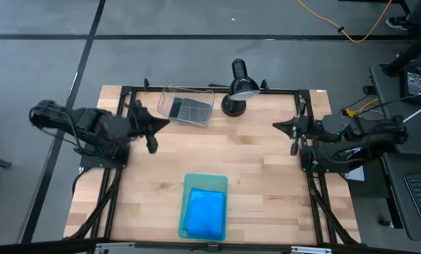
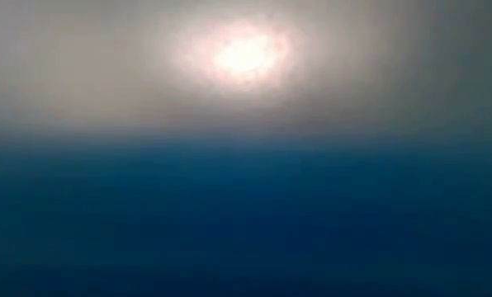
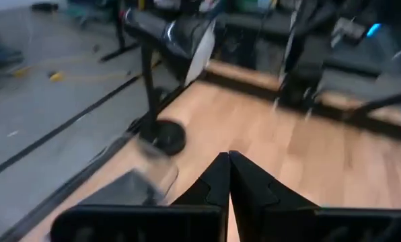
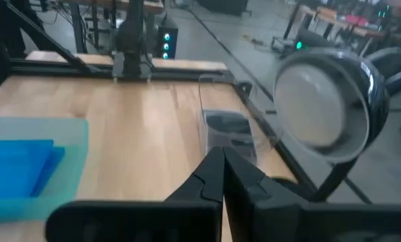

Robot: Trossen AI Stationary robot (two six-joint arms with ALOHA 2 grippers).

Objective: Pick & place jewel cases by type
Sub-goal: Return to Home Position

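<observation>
Since blue jewel cases (image 1: 205, 215) lie in the green tray (image 1: 205, 181) and black ones (image 1: 189, 109) in the clear bin (image 1: 165, 101), the left arm (image 1: 101, 127) and right arm (image 1: 352, 134), jaws closed and empty, need only park home.

High view: you look straight down from well above. The whole table (image 1: 267, 162) sits low in the frame with floor above and at the sides.

Low view: the lens is nearly blocked. Blue blur fills the lower two thirds, with a bright glow at upper centre and nothing else readable.

Left wrist view: close and low. You look past the left gripper (image 3: 227, 156) at frame bottom, across the table to the lamp (image 3: 167, 136) left of centre.

Right wrist view: same low angle over the right gripper (image 4: 222, 151), with the lamp at right and the clear bin (image 4: 229, 131) at centre.

Both wrist views and the high view share the lamp and the clear bin.
</observation>
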